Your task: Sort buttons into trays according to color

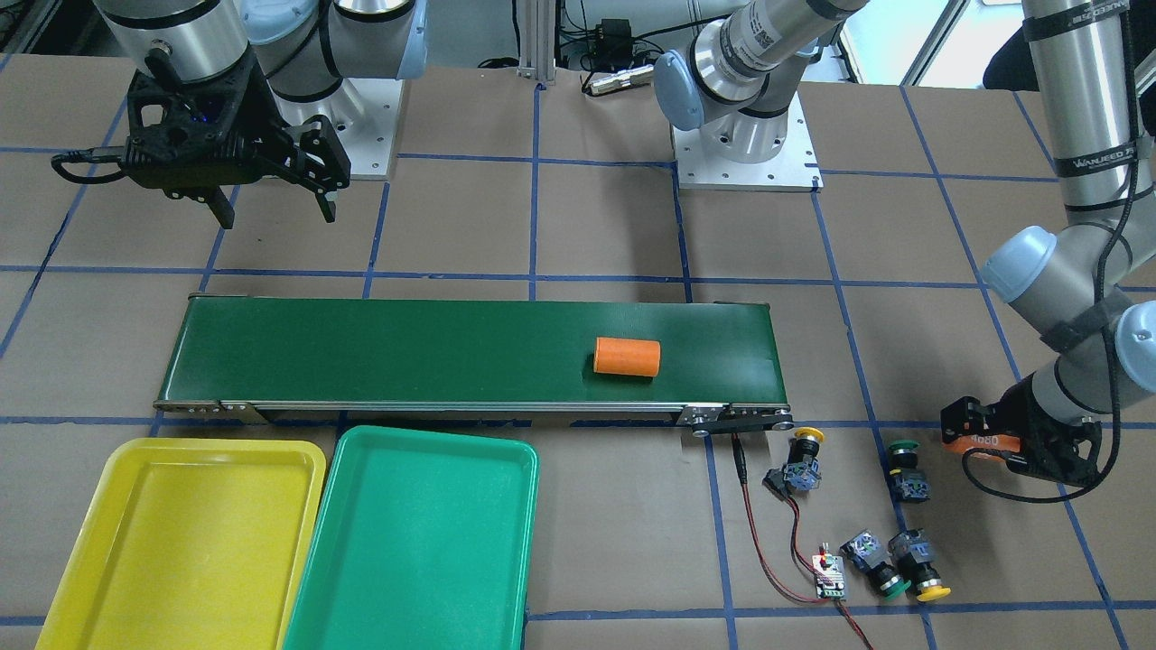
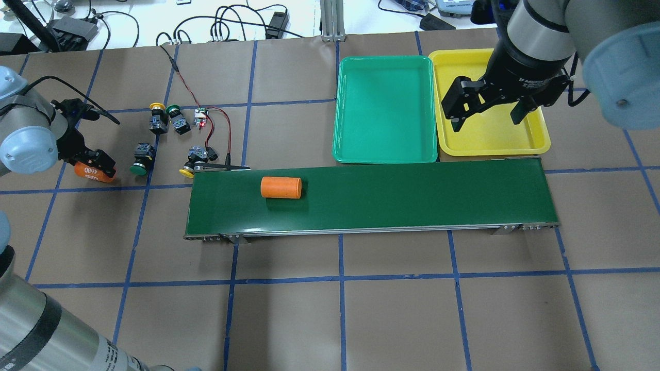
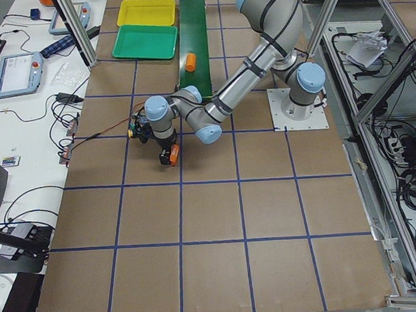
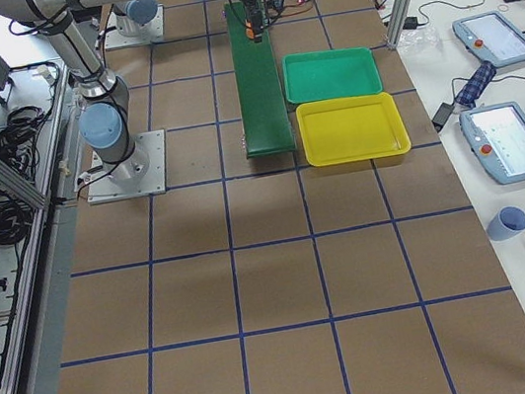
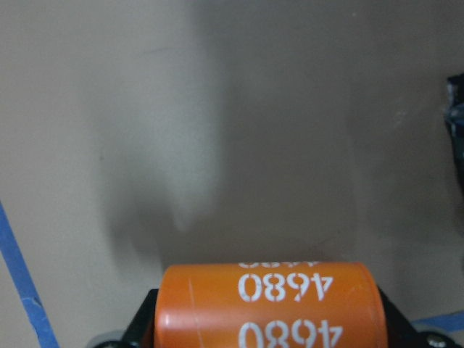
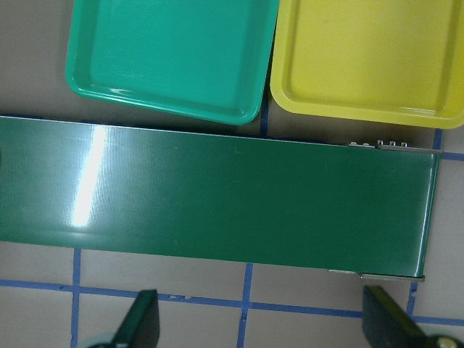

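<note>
Front-facing: four blocky buttons (image 1: 802,471), capped yellow or green, sit lower right on the worktop (image 1: 614,226); trays (image 1: 424,437) lower left. Overhead: left tool (image 2: 95,170) clamps an orange cylinder (image 2: 87,172) at left edge; right tool (image 2: 486,124) gapes, upper right.

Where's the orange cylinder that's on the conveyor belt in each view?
Front-facing: orange cylinder right of centre on the belt.
Overhead: on the belt's left part.
Exterior left: top, on the belt.
Exterior right: top, near the belt's far end.
Left wrist: absent; the 4680 cylinder there is another one.
Right wrist: absent.
Shared landmark: the belt, missing only from the left wrist view.
</note>
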